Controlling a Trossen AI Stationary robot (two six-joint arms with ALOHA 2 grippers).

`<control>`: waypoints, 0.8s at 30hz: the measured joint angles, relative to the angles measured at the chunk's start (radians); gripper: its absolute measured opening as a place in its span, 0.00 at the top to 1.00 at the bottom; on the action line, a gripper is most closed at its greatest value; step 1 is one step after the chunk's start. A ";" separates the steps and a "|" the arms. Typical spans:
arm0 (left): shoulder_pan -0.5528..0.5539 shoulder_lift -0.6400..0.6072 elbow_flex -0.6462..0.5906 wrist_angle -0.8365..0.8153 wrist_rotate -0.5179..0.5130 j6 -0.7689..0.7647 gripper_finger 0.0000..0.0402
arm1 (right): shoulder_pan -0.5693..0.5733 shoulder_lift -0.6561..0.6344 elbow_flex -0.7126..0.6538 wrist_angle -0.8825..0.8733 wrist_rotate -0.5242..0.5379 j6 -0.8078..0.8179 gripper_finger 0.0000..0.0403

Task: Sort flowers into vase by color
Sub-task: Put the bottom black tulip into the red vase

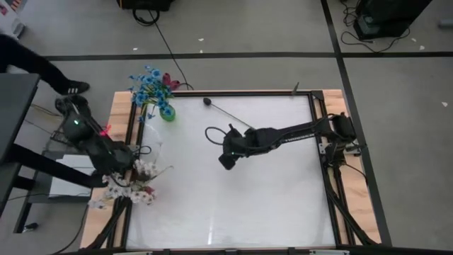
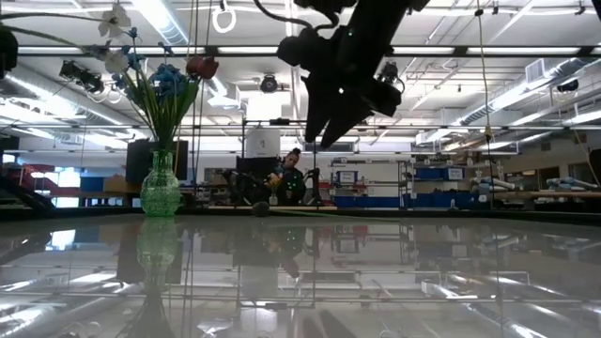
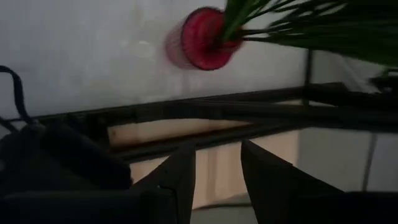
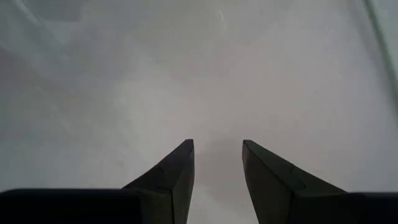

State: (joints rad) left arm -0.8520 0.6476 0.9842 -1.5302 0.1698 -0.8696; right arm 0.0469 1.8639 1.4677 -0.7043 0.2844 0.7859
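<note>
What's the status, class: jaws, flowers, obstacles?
Left gripper open, empty, by red vase. Right gripper open, empty, mid-table. One dark flower loose. Nothing blocking.

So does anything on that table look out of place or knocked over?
One thing: a single dark-headed flower lies flat on the white table near its far edge, apart from the rest. The others stand upright in the green vase or cluster by the left gripper at the left edge. Nothing looks spilled or broken.

flowers [image 1: 151,85] in vase [image 1: 168,111] — table [image 1: 269,198] corner
</note>
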 joint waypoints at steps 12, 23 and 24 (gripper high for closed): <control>0.000 0.000 -0.239 0.356 -0.091 -0.056 0.67 | -0.144 -0.046 0.000 0.004 -0.067 -0.306 0.64; 0.001 0.006 -0.234 0.332 -0.045 -0.147 0.67 | -0.220 -0.111 0.000 0.048 -0.156 -0.423 0.64; 0.001 0.006 -0.228 0.329 -0.018 -0.160 0.67 | -0.221 -0.112 0.000 0.047 -0.161 -0.430 0.64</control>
State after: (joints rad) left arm -0.8513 0.6539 0.7561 -1.2012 0.1519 -1.0301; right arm -0.1745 1.7523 1.4677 -0.6575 0.1238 0.3555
